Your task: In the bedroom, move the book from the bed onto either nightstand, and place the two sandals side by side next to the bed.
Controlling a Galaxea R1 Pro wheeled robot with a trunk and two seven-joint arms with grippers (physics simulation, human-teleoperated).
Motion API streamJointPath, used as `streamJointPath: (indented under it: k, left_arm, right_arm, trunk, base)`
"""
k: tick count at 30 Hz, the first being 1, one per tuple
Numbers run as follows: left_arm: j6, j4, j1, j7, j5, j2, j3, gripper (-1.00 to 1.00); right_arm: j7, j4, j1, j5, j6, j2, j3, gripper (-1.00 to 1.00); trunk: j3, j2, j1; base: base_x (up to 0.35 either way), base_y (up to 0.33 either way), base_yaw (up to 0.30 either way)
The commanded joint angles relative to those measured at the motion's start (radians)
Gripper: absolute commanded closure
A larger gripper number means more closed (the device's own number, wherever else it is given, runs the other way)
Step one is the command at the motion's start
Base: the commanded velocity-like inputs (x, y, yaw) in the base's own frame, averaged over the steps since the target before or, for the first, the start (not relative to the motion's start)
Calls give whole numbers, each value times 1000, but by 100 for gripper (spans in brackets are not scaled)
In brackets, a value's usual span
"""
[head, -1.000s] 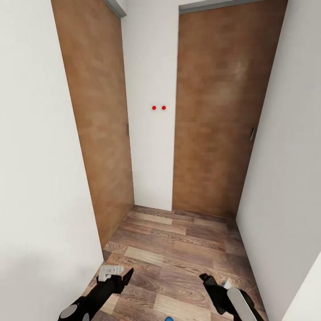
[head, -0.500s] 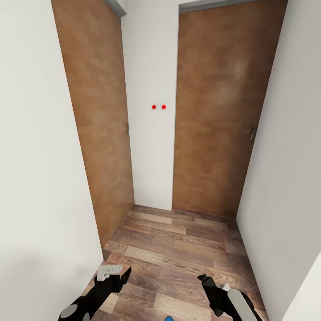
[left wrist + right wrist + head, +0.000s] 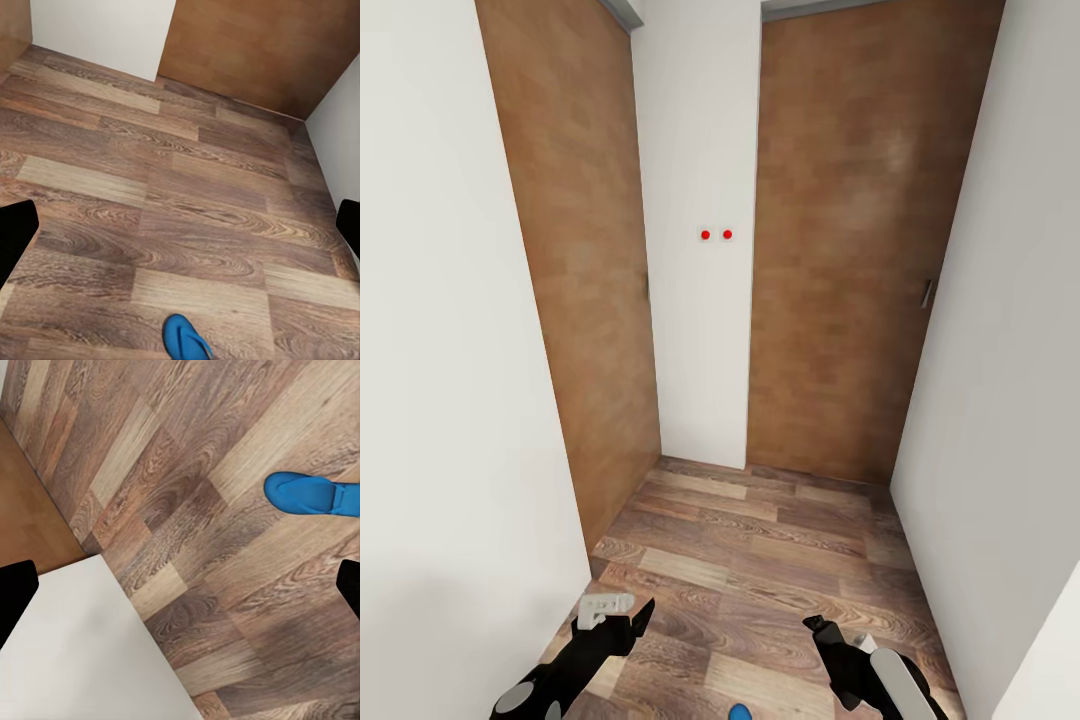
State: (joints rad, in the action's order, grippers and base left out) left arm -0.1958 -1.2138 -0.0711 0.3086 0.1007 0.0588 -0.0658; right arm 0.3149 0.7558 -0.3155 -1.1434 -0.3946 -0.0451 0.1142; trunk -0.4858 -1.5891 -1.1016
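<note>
doors (image 3: pixel 840 250): 2 | sandal (image 3: pixel 185 340): 1 (on floor (image 3: pixel 750 560)) | claws: 2

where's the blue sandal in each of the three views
Head view: blue sandal, a sliver at the bottom edge, between the two arms.
Left wrist view: its rounded end at the bottom edge.
Right wrist view: at the right edge.
Shared landmark: the wood plank floor it lies on.

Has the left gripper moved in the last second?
Yes. The left gripper has shifted slightly against the floor planks; it moved along with the camera.
</note>
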Motion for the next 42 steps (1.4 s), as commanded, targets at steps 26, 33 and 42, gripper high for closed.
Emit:
streamJointPath:
  k: [26,33,42]
  left_arm:
    - [-10,-1,0,6,10,1,-3,-100]
    - [-10,0,0,6,10,1,-3,-100]
    - [-10,0,0,4,10,1,-3,-100]
  right_arm:
    - [7,2,-1,-9,-3,-1,2,-100]
    - [7,2,0,-9,-3,-1,1,-100]
    - [7,2,0,-9,-3,-1,0,-100]
  trunk:
    - [-83,-183,-100]
    - [-105,-232,-127]
    - [-133,-295,-161]
  base:
    - [0,0,0]
    - [0,0,0]
    - [0,0,0]
